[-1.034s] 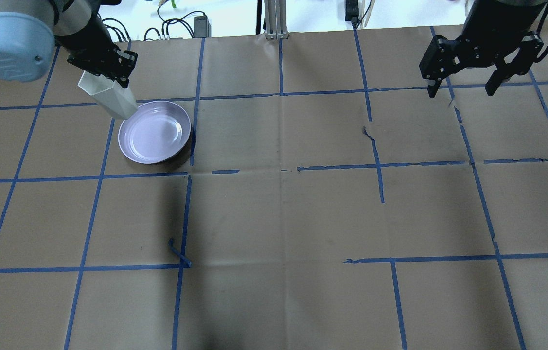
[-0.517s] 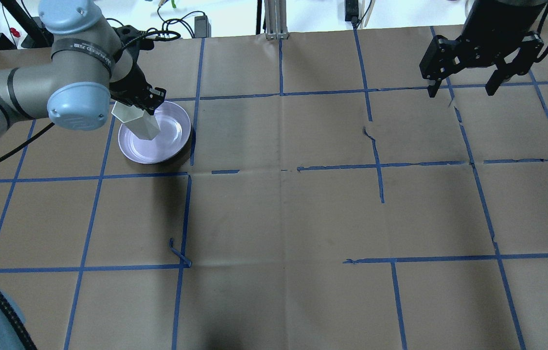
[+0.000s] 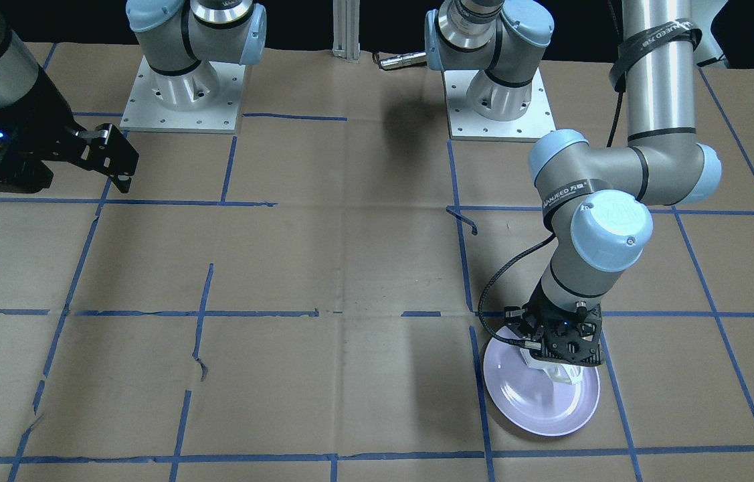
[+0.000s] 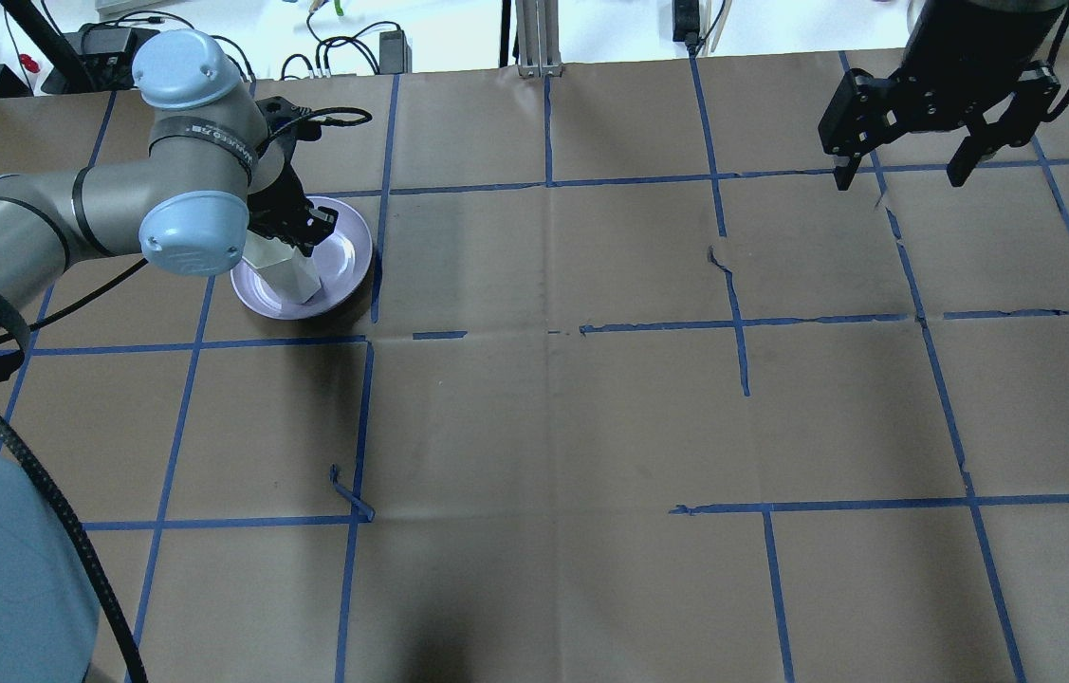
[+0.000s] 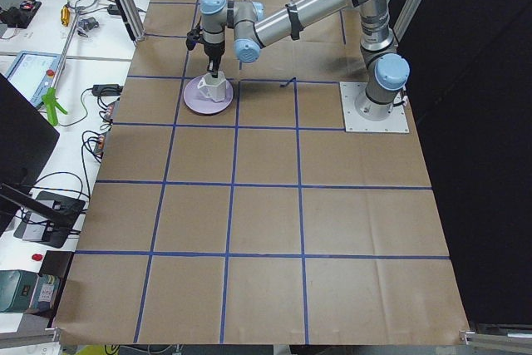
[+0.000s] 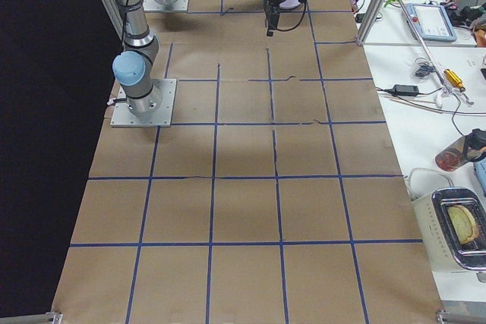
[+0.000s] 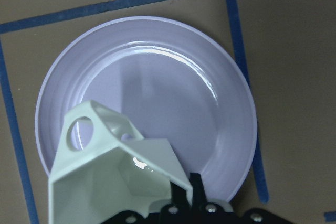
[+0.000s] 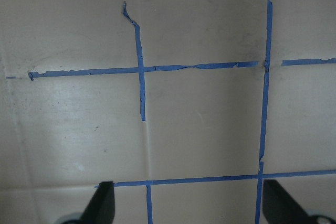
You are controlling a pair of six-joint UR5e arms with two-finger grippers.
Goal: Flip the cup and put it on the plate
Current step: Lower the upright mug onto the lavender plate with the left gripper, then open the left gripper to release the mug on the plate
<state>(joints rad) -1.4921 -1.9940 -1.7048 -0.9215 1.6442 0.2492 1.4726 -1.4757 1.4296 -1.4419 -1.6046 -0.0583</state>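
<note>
The white faceted cup (image 4: 285, 273) stands rim-up over the near-left part of the pale lavender plate (image 4: 345, 254). My left gripper (image 4: 295, 233) is shut on the cup's rim from above. In the left wrist view the cup (image 7: 113, 177) shows its open mouth and angular handle, with the plate (image 7: 173, 87) beneath. In the front view the cup (image 3: 562, 373) sits low over the plate (image 3: 529, 407). I cannot tell if its base touches. My right gripper (image 4: 901, 177) hangs open and empty at the far right.
The table is brown paper with a blue tape grid (image 4: 548, 332). A torn tape curl (image 4: 349, 493) lies near the front left. The plate (image 5: 198, 104) sits at the table's far left, close to the back edge. Cables lie beyond the back edge.
My left arm has lowered the cup almost straight down over the plate. The right arm has not moved.
</note>
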